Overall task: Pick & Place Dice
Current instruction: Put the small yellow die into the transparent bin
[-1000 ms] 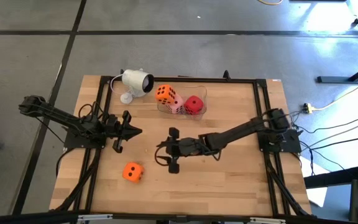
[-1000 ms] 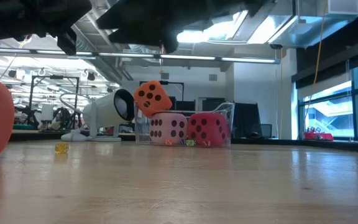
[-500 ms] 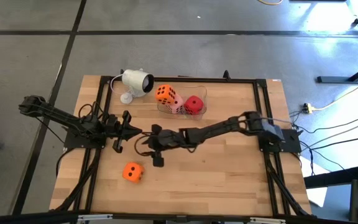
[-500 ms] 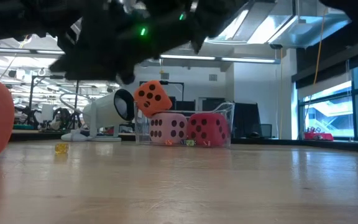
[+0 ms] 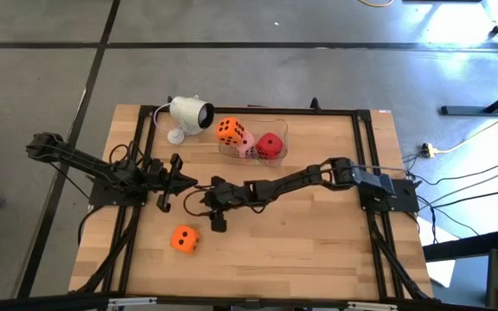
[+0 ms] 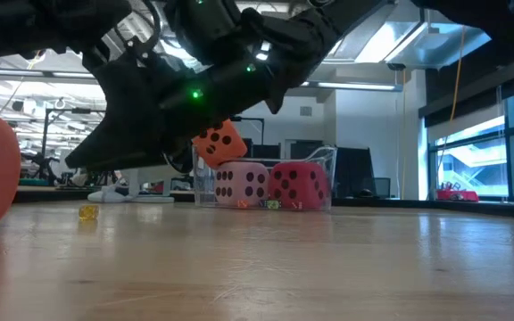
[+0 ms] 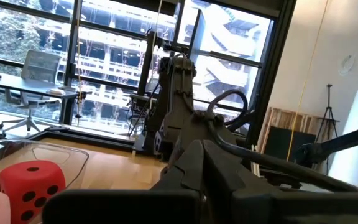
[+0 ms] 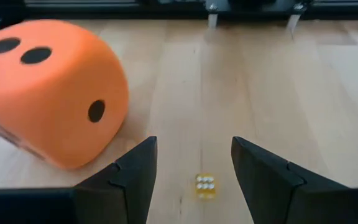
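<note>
Light wood worktop (image 5: 318, 233) with a black frame, standing on a grey floor (image 5: 232, 73) crossed by dark seam lines. Cables (image 5: 465, 186) trail over the floor beside the worktop's right edge. Beyond the worktop: open ceiling with strip lights (image 6: 266, 80) and a bright skylight (image 6: 391, 36), tall windows (image 6: 484, 152) with dark frames. An office chair (image 7: 39, 68) at a desk (image 7: 17, 81) sits by the glazing, a tripod (image 7: 327, 118) near the pale wall (image 7: 347, 74).
</note>
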You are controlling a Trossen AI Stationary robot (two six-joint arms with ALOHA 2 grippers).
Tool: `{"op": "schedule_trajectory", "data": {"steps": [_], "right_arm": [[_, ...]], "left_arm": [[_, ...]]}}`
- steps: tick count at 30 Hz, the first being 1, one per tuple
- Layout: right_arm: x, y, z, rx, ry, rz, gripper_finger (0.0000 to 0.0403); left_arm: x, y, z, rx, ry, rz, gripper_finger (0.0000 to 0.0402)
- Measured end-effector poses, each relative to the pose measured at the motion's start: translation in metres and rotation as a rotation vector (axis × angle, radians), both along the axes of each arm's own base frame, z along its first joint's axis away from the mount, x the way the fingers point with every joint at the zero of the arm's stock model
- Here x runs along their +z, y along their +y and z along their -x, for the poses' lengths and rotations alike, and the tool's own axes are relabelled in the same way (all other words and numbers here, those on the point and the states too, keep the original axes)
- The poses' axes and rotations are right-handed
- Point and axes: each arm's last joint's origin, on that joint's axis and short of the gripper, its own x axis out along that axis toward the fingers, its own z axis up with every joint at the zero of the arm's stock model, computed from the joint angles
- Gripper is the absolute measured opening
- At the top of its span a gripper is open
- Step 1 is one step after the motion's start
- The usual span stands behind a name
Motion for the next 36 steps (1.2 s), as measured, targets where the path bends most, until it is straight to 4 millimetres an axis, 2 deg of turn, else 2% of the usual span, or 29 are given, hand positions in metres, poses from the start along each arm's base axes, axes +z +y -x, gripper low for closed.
{"op": "schedule_trajectory", "data": {"steps": [8, 17, 25, 30, 36], "right_arm": [[-0.004, -0.001, 0.002, -0.002, 0.040, 0.004, 0.0208], [-0.037, 0.001, 0.000, -0.032, 0.071, -0.044, 0.0208], [-0.042, 0.000, -0.001, -0.057, 0.072, -0.047, 0.0202], [-0.043, 0.000, -0.001, -0.059, 0.074, -0.045, 0.0164], [-0.043, 0.000, -0.001, -0.066, 0.078, -0.047, 0.0084]], "left_arm": [[0.000, 0.000, 0.000, 0.000, 0.000, 0.000, 0.0006], [0.000, 0.000, 0.000, 0.000, 0.000, 0.000, 0.0008], [0.000, 0.000, 0.000, 0.000, 0.000, 0.000, 0.0006], [0.000, 0.000, 0.000, 0.000, 0.001, 0.000, 0.0006], [0.000, 0.000, 0.000, 0.000, 0.000, 0.000, 0.0008]]}}
